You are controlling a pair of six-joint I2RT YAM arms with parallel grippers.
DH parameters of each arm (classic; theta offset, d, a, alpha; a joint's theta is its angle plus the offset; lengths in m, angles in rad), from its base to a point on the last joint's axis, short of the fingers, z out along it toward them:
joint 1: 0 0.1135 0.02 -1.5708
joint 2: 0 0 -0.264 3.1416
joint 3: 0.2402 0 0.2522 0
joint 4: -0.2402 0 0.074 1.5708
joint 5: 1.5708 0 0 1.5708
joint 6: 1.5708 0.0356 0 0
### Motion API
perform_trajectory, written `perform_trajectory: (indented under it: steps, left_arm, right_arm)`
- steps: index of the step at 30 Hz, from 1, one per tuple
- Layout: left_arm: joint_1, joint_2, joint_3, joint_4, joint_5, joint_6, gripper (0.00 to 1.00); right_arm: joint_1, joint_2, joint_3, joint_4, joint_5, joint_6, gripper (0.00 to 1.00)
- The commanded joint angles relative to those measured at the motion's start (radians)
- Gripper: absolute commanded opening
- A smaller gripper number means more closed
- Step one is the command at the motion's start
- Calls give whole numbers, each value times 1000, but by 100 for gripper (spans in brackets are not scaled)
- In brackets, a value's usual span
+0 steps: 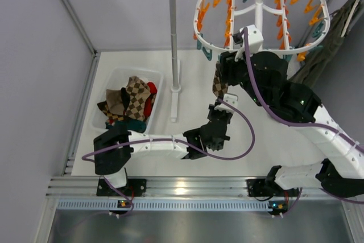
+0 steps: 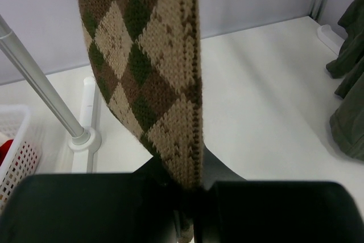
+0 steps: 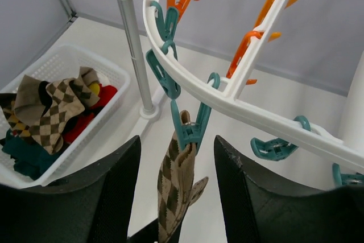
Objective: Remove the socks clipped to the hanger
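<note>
Argyle sock (image 3: 177, 200) hangs long-axis vertical from a teal clip (image 3: 190, 128) on the hanger (image 3: 267, 119) rim: left gripper (image 2: 190, 200) pinches its tail below the clip, right gripper (image 3: 176, 146) straddles it just under the clip, jaws wide.

No text, label, brand, number or sign can be read in any of the three views.
</note>
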Motion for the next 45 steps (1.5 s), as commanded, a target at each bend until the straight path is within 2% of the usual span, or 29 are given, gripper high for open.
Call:
perform_trajectory:
  steps: [1,9,16,23,33,45]
  left_arm:
    - [-10,-14,21,59,7,-12,0]
    - [-19,-5,34,59,11,-3,0]
    - [-21,0,50,59,14,11,0]
    - [-21,20,62,59,8,22,0]
    - [-21,9,54,59,17,11,0]
    - [-21,-20,30,59,33,-1,0]
  right_arm:
    - [-6,23,50,-5,66,-8,52]
    - [-44,66,56,21,85,-18,52]
    - [-92,63,14,52,34,-14,52]
    - [-92,-34,-46,78,-27,6,54]
    - [-95,-98,-89,57,-30,0,55]
    - [-226,-46,-108,123,-305,11,53]
